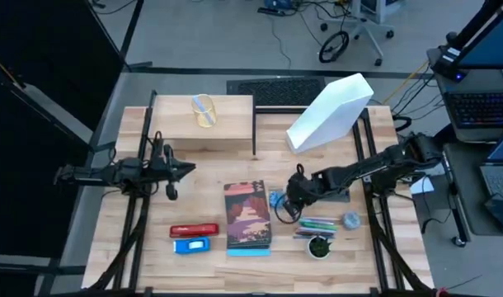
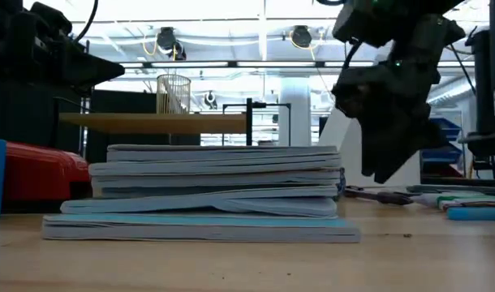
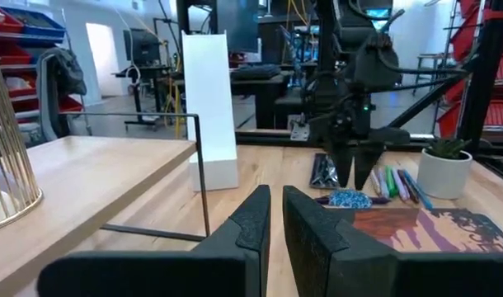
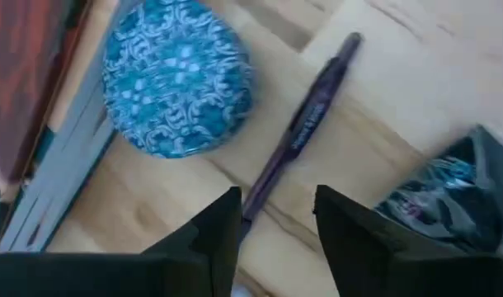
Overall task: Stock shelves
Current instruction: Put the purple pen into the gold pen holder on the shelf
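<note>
While the right gripper (image 4: 276, 219) hangs spread over a purple pen (image 4: 297, 136) beside the book stack (image 1: 247, 216), picking seems underway; next it must descend and pinch; the shelf (image 1: 206, 124) and white file holder (image 1: 330, 111) stand far; the left gripper (image 1: 185, 169) waits at left, nearly closed.

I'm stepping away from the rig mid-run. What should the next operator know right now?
Right gripper: open, pointing down over a purple pen beside a blue patterned disc, just right of the book stack; nothing held.
Left gripper: waiting at table left, fingers nearly closed, empty.
Wood shelf: back of table, holds only a wire cup.
White file holder: back right, nothing visibly inside.
Not yet stocked: books, red case, blue case, markers, small plant, pen, disc.
</note>
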`<action>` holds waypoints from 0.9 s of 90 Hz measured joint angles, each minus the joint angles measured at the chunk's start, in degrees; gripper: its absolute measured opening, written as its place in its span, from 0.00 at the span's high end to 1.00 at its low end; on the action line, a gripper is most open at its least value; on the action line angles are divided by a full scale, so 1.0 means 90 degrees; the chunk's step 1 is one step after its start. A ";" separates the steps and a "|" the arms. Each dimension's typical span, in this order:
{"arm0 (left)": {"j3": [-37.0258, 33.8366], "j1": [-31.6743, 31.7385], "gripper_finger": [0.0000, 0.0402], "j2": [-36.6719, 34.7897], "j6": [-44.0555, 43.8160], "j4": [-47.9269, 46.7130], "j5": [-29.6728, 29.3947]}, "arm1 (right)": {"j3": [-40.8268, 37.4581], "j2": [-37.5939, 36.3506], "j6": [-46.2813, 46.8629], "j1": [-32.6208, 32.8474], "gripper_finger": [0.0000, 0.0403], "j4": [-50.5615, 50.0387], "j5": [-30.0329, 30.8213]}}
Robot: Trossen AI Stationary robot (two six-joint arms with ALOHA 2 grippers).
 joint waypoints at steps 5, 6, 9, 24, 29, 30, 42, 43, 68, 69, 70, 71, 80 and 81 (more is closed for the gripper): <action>0.0000 0.0001 0.94 0.0000 0.0000 0.0002 -0.0016 | 0.0000 0.0000 0.0002 -0.0004 0.67 0.0026 0.0079; 0.0000 0.0001 0.94 0.0000 0.0000 0.0002 -0.0018 | 0.0000 0.0000 -0.0002 -0.0006 0.67 0.0032 0.0088; 0.0000 -0.0001 0.94 0.0000 0.0000 0.0003 -0.0027 | 0.0001 0.0000 -0.0013 -0.0008 0.68 0.0043 0.0102; 0.0000 0.0001 0.94 0.0000 -0.0001 0.0017 -0.0111 | 0.0005 0.0187 0.0006 0.0012 0.71 0.0148 0.0185; 0.0000 0.0001 0.94 0.0002 0.0000 0.0017 -0.0112 | 0.0005 0.0308 -0.0022 0.0015 0.72 0.0290 0.0241; 0.0000 0.0000 0.94 0.0002 0.0000 0.0017 -0.0112 | 0.0006 0.0339 -0.0040 0.0015 0.72 0.0319 0.0250; 0.0000 -0.0001 0.94 0.0002 -0.0019 0.0019 -0.0117 | 0.0024 0.0646 -0.0121 0.0010 0.73 0.0334 0.0325; 0.0000 -0.0001 0.94 0.0002 -0.0032 0.0019 -0.0115 | 0.0027 0.0665 -0.0123 0.0010 0.73 0.0317 0.0327; 0.0000 0.0000 0.94 0.0002 -0.0039 0.0020 -0.0114 | 0.0039 0.0879 -0.0163 0.0032 0.73 0.0177 0.0537; 0.0000 0.0000 0.94 0.0002 -0.0039 0.0020 -0.0115 | 0.0039 0.0879 -0.0175 0.0031 0.73 0.0174 0.0542; 0.0000 0.0000 0.94 0.0002 -0.0039 0.0019 -0.0117 | 0.0039 0.0879 -0.0186 0.0029 0.74 0.0172 0.0542; 0.0000 0.0001 0.94 0.0002 -0.0039 0.0019 -0.0117 | 0.0039 0.0879 -0.0202 0.0029 0.74 0.0169 0.0541; 0.0000 0.0000 0.94 0.0002 -0.0039 0.0019 -0.0119 | 0.0032 0.0884 -0.0296 0.0029 0.80 0.0144 0.0561; 0.0000 0.0000 0.94 0.0002 -0.0038 0.0019 -0.0119 | 0.0032 0.0884 -0.0297 0.0029 0.81 0.0143 0.0564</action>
